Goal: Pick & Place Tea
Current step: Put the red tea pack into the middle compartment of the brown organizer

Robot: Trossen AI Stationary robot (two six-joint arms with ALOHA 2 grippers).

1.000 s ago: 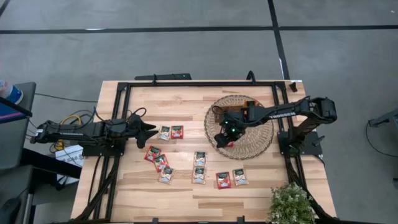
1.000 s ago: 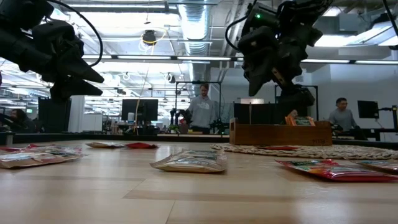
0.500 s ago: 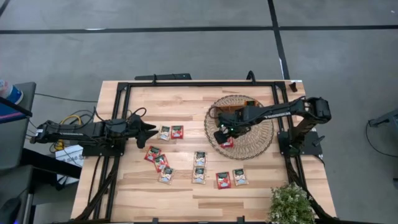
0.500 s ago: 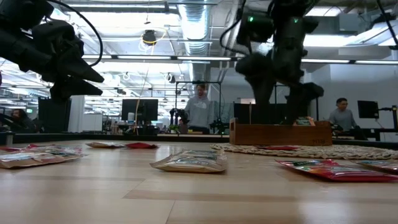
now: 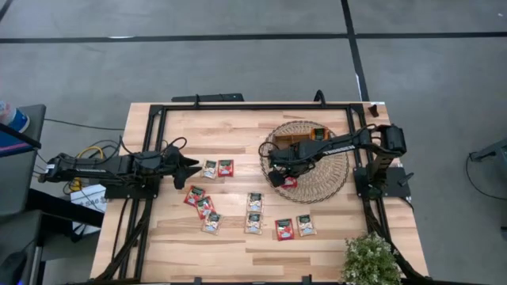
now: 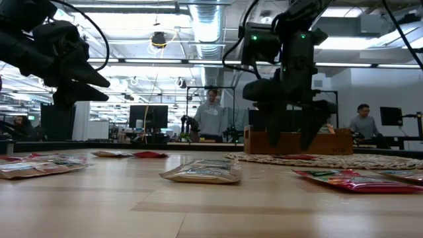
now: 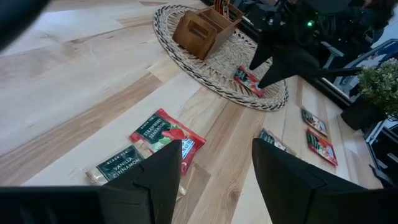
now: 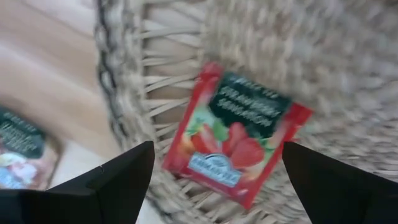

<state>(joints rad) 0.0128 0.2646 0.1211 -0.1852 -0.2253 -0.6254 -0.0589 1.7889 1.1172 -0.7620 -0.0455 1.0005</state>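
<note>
Your right gripper [image 5: 276, 176] hangs over the near-left edge of the round wicker mat [image 5: 333, 176], its fingers [image 8: 118, 180] spread wide and holding nothing. Directly beneath it a red tea sachet [image 8: 236, 134] lies flat on the mat, close to the woven rim; in the high view it shows as a red patch [image 5: 289, 182] beside the gripper. The wooden tray [image 7: 202, 28] stands on the same mat, farther back. Your left gripper [image 5: 190, 168] waits above the table's left side, its fingers [image 7: 283, 180] partly parted and empty, just beside a pale sachet [image 5: 209, 169] and a red one [image 5: 226, 167]. The remaining sachets [image 5: 253, 212] lie scattered flat on the bare table [image 5: 238, 138] in front of the mat. People stand in the room beyond.
</note>
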